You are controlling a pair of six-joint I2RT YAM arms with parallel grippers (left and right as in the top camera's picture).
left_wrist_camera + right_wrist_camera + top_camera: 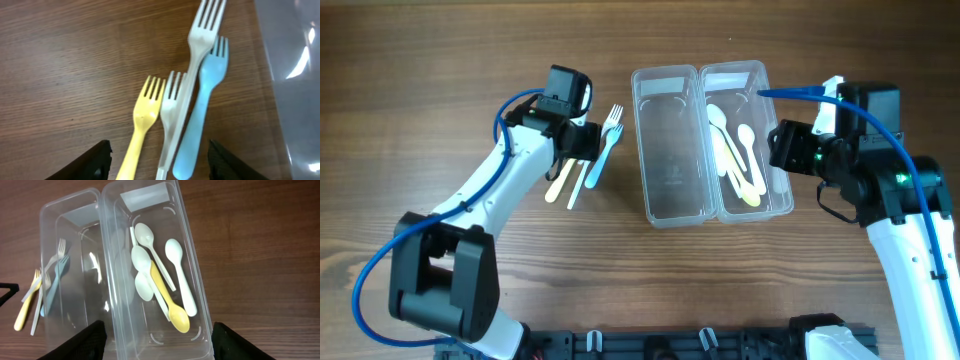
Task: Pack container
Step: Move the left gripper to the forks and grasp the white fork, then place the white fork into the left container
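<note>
Two clear containers stand side by side, long walls touching, at upper centre of the overhead view. The empty container (670, 150) is on the left. The filled container (745, 80) on the right holds four white spoons (180, 275) and one yellow spoon (170, 300), lying lengthwise and partly overlapping.

Four forks lie on the table (440, 80) just left of the empty container, tines toward the top of the frame:
- yellow fork (140, 130), leftmost;
- short white fork (170, 115), beside it;
- long white fork (197, 60), lying slantwise across the short white fork;
- blue fork (200, 115), nearest the container.

The left gripper (160, 165) sits above the fork handles. Its jaws are spread wide, one on each side of the group, and grip nothing. They are not in contact with the table.

The right gripper (160, 345) sits at the right edge of the filled container, jaws spread wide and holding nothing.
</note>
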